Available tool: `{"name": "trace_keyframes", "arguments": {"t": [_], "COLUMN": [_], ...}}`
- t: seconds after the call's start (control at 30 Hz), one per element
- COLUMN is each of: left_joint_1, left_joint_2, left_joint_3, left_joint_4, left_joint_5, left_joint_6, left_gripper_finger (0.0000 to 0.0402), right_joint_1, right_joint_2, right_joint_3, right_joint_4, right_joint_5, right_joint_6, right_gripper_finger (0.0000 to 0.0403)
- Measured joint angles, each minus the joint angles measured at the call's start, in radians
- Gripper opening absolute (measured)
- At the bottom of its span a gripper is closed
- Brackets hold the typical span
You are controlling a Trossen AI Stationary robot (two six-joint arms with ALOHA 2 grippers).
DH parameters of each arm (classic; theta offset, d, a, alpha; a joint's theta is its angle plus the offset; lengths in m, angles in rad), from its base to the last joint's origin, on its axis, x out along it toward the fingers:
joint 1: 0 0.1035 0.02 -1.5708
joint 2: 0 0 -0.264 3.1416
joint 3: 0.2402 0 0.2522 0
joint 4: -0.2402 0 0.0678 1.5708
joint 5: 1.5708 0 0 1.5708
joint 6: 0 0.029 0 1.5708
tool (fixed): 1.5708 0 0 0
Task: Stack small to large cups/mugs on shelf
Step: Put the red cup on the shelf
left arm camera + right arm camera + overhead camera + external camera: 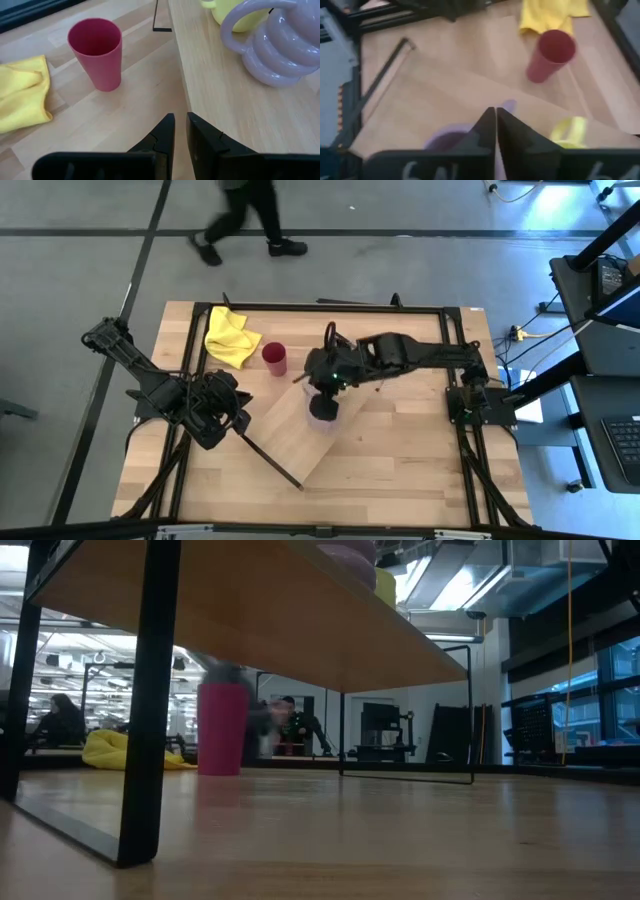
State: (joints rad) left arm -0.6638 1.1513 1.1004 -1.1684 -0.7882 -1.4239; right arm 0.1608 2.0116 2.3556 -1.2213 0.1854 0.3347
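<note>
The light-wood shelf (300, 430) stands slantwise on the table's middle. The lilac mug (322, 411) stands on the shelf, also in the left wrist view (280, 45). The lime-yellow mug (235, 12) stands on the shelf just behind it; in the high view my right arm hides it. The dark red tumbler (275, 358) stands upright on the table beside the shelf's far left edge. My right gripper (326, 385) is shut and hovers over the two mugs (496, 125). My left gripper (180, 130) is shut but for a narrow slit, well above the shelf's left edge.
A yellow cloth (230, 336) lies at the table's far left, behind the tumbler. The shelf stands on dark legs (150, 700) with room beneath. A dark frame (455, 360) runs around the table. A person (245, 220) walks on the floor beyond the far edge.
</note>
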Motion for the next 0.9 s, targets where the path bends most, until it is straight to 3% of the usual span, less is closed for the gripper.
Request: {"name": "trace_keyframes", "arguments": {"t": [0.17, 0.43, 0.73, 0.9], "left_joint_1": [0.103, 0.407, 0.721, 0.844], "left_joint_2": [-0.055, -0.094, -0.057, -0.036], "left_joint_3": [0.000, 0.000, 0.000, -0.003], "left_joint_4": [-0.014, 0.180, 0.177, 0.182], "left_joint_5": [0.067, 0.247, 0.525, 0.632], "left_joint_6": [0.156, 0.752, 1.325, 1.508], "left_gripper_finger": [0.0043, 0.0043, 0.0043, 0.0043], "right_joint_1": [-0.036, -0.053, -0.077, -0.099], "right_joint_2": [0.001, -0.007, -0.119, -0.198], "right_joint_3": [0.000, 0.000, 0.000, 0.001], "right_joint_4": [-0.001, 0.077, 0.141, 0.138], "right_joint_5": [-0.023, -0.010, 0.209, 0.298], "right_joint_6": [-0.002, -0.030, -0.022, -0.003], "right_gripper_finger": [0.0094, 0.0198, 0.0213, 0.0212]}}
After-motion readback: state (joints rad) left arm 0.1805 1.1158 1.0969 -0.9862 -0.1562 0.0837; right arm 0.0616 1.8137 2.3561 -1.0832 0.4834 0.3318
